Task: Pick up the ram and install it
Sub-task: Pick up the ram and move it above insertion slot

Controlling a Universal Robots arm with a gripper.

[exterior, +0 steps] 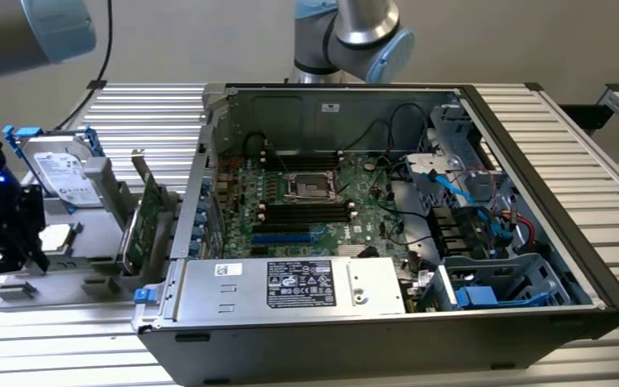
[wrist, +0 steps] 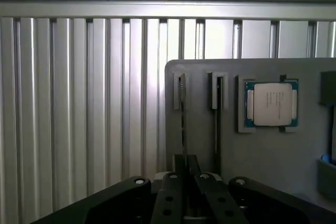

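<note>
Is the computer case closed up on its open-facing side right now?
No, the computer case lies open, with the motherboard inside in plain sight in the exterior view.

In the open black metal computer case (exterior: 374, 355), the long black memory slots (exterior: 307, 211) lay bare from above. They were hemmed in by the square silver processor socket (exterior: 312, 187), by loose black cables (exterior: 406, 113) toward the exterior view's right, and by the silver boxy power supply (exterior: 288, 284) in front. At the flat grey plastic holder (wrist: 262, 156), the gripper (wrist: 187, 163) sat clamped on the thin edge-on ram (wrist: 182, 119), with open ribbed aluminium table (wrist: 79, 103) beside it.
</note>
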